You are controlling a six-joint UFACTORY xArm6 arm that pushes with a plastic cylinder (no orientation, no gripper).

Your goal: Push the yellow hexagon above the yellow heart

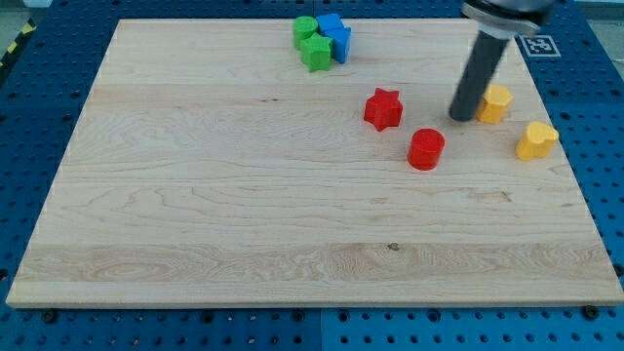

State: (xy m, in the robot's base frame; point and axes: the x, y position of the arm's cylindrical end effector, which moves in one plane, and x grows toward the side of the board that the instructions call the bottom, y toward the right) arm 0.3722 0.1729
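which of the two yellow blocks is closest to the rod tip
The yellow hexagon, right beside my tip; the yellow heart lies farther toward the view's lower right.

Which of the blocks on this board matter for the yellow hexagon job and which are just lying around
Part of the job:
my tip, just to the view's left of the hexagon
yellow hexagon
yellow heart

Just lying about:
red star
red cylinder
green blocks
blue blocks
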